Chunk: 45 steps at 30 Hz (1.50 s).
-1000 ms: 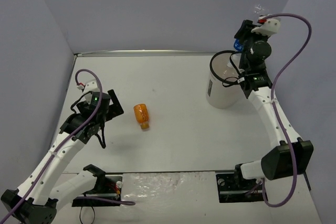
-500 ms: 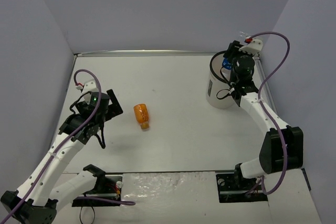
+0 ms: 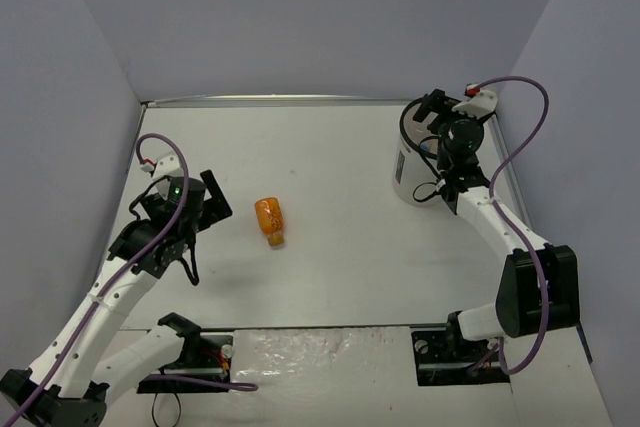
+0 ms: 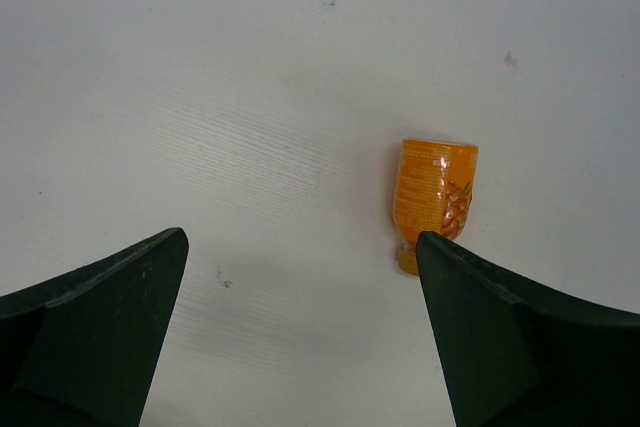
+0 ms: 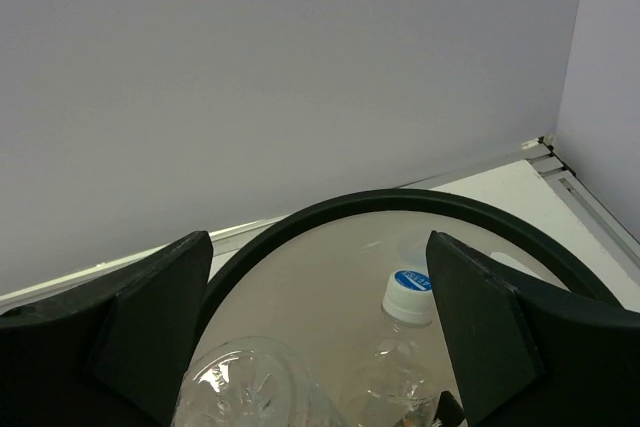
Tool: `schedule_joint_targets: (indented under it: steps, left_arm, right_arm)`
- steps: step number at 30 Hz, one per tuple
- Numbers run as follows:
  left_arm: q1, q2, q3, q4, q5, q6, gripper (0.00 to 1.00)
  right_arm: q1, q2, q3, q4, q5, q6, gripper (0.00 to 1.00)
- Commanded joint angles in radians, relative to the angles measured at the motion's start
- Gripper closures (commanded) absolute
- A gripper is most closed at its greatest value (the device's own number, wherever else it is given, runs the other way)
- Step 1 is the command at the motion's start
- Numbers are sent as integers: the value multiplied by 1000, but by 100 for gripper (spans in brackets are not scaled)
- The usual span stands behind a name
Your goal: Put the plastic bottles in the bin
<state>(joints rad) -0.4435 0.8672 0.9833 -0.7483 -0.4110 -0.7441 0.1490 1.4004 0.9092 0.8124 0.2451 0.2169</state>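
The right gripper (image 3: 428, 113), jaws apart, hangs over the bin (image 3: 410, 177) at the far right corner, hiding its mouth; two clear bottles (image 5: 408, 299) inside are cut off. The left gripper (image 4: 300, 247), likewise spread, hovers beside the orange bottle (image 4: 434, 197) lying toward the left edge.

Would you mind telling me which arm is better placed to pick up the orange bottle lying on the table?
Left: the left end effector is open close by the orange bottle, which shows in its wrist view. The right end effector is open over the bin, across the table.
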Motion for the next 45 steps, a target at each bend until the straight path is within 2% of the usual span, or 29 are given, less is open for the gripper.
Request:
schedule_joint_targets:
  steps: [1,7,11,13,14,18,24,32,39,42,45]
  left_arm:
    - [5,-14,9,26,-23,-8,3]
    - [6,-16,9,23,-19,-10,3]
    - [6,-21,14,15,-18,-14,3]
    - [8,-26,20,2,-34,-30,3]
    - [7,-31,22,-3,-41,-33,3]
    - [6,-47,26,-24,-48,-48,3]
    - [8,-54,33,-41,-40,-57,3]
    - [8,-26,31,-28,2,-61,3]
    - [9,-25,31,-43,29,-64,3]
    - [9,-27,31,-48,26,-63,3]
    - [9,-23,34,-49,25,-57,3]
  right_arm:
    - [-8,-69,56,71,19,3,11]
    - [-5,-173,126,-51,-7,-12,2]
    - [20,-189,272,-298,-134,-14,0]
    - [129,-158,393,-486,-213,-55,0]
    - [195,-136,450,-555,-204,-83,0]
    - [378,-21,513,-709,-159,-73,0]
    - [563,150,487,-705,-82,17,0]
    - [739,461,523,-630,-176,86,0]
    - [779,630,557,-544,-188,173,0]
    - [785,674,555,-529,-138,204,0]
    - [804,683,546,-520,-79,201,5]
